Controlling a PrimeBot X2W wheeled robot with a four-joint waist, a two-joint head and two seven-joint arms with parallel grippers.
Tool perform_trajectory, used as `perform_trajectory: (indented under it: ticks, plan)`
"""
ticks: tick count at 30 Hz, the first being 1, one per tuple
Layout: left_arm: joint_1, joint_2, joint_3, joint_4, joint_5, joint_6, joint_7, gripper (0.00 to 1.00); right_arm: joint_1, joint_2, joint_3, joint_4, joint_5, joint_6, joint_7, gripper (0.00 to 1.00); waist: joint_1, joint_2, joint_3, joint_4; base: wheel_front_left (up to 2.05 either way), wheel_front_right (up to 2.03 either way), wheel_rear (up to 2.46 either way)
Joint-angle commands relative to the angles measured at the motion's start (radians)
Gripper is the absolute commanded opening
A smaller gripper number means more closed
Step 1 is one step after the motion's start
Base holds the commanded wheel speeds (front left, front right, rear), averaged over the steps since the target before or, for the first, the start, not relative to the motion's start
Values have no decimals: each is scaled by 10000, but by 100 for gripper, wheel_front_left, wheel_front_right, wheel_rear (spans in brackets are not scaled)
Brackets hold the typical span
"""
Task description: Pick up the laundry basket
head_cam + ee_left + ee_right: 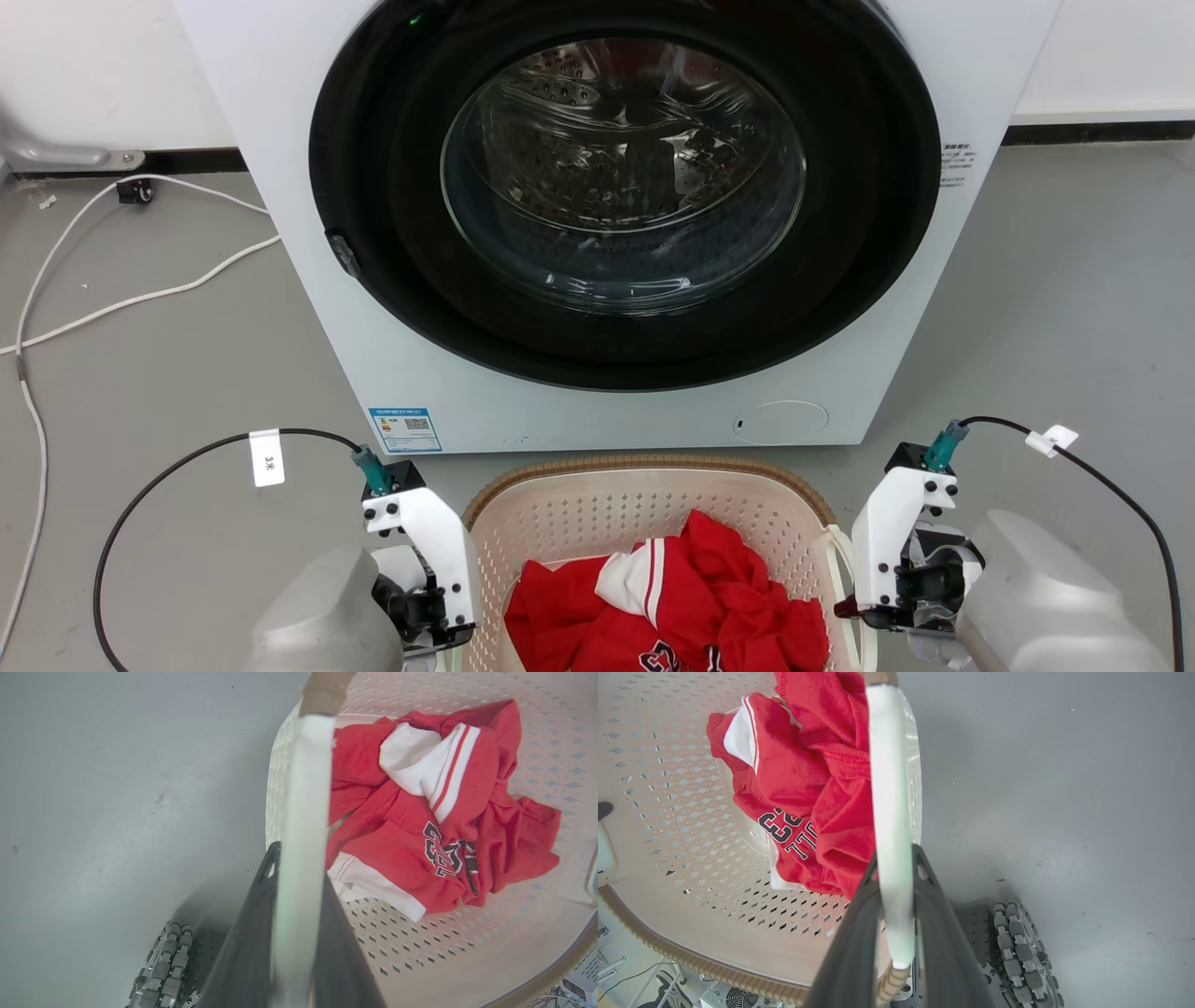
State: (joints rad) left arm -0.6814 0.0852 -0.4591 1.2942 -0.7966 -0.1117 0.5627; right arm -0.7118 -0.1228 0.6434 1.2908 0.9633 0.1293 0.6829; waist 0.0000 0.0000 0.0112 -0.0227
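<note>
A cream, perforated plastic laundry basket [579, 523] with a brown woven-look rim stands close in front of a white front-loading washing machine [280, 187], just short of its round glass door [621, 177], with the robot's two arms flanking it. The left hand [299, 868] has its two dark fingers closed on the basket's white left side handle [303, 788], one finger outside the handle and one inside. The right hand [895, 858] is clamped the same way on the white right side handle [885, 765]. By the look of it the grasp is made and the lift is the step in hand. The next move calls for both arms to rise together and level, so the basket does not tip and the thin handles do not twist or slip between the fingers. Whether the base has left the grey floor [1074, 308] cannot be told from here. A crumpled red-and-white sports jersey [672, 597] with dark lettering lies loose inside, a light load that could slide if one side comes up first. The machine's front is just beyond the far rim, so a lift that swings forward could knock it. A white cable [140, 299] trails over the floor well off to the robot's left. A black cable with a white tag [267, 457] loops from the left wrist, and the robot's own roller wheel [163, 961] sits just outside the basket below that hand.
</note>
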Motion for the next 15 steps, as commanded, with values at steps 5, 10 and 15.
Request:
perform_trajectory:
  ticks: [5,10,15]
  plan:
    - [-66,-95,0,-73,-134,-12,-78,0,124,135,-123,-25,-101,25,34,0,0,0,10,6,0,0,0]
    - [-48,-100,-16,-73,-170,-15,-93,0,138,152,-212,-24,-207,25,58,0,0,0,13,10,0,0,0]
    - [-39,-105,-41,-73,-208,-11,-108,0,154,151,-312,-24,-307,25,50,0,0,0,14,26,0,0,0]
